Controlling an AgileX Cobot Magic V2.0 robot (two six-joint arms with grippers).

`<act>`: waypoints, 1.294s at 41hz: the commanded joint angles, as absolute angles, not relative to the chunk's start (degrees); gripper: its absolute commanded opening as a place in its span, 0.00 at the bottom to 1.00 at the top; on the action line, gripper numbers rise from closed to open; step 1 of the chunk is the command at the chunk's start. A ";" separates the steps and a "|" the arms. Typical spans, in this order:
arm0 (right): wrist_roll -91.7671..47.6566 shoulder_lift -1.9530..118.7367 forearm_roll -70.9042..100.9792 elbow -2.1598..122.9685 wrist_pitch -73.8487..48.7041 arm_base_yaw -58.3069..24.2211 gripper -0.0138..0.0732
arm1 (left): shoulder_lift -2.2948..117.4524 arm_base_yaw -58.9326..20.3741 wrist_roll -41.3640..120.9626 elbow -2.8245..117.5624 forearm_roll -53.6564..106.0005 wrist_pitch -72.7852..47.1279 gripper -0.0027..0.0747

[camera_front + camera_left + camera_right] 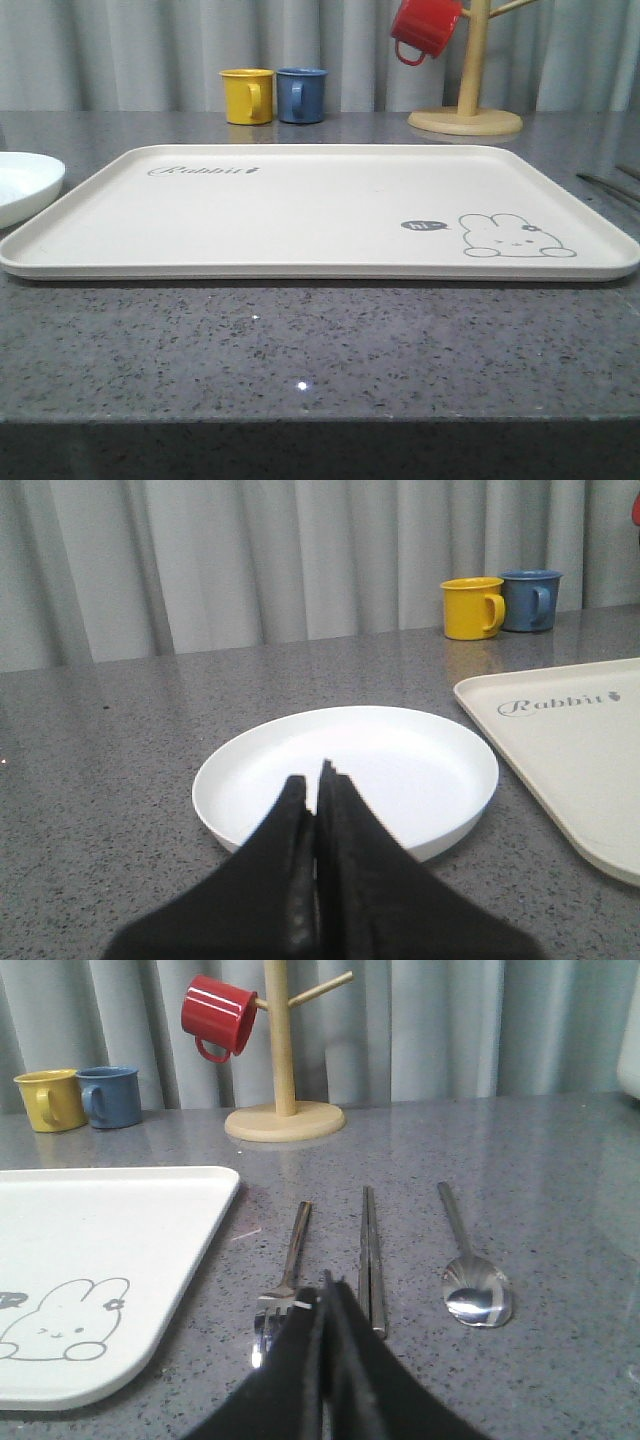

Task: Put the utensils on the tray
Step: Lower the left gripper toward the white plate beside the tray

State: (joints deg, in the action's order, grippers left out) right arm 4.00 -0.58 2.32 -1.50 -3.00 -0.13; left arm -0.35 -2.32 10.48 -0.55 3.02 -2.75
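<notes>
Cutlery lies on the grey counter point(560, 1210) beside my tray point(110, 1260), apart from it: fork point(285, 1270), chopsticks point(371, 1255), spoon point(470, 1270), side by side. My right claw point(325, 1290) is clenched, holding nothing, over the fork's tines. My left claw point(318, 780) is clenched over the white plate point(400, 770).

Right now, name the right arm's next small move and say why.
Probably open the right end effector and lower it onto the fork: it is shut and empty, the fork lies just beneath it beside the chopsticks and spoon, and the tray is bare.
</notes>
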 commanded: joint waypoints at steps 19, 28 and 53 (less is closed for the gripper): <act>3.38 -1.52 2.27 -1.48 1.77 0.12 0.08 | -1.67 -2.21 9.92 -0.35 2.98 2.05 0.01; 3.38 -1.52 2.27 -1.16 2.95 0.12 0.08 | -1.67 -2.21 9.92 -0.25 3.08 4.17 0.01; 3.38 13.46 2.27 38.12 -25.42 0.12 0.08 | 9.72 -2.21 9.92 37.59 2.11 -20.36 0.01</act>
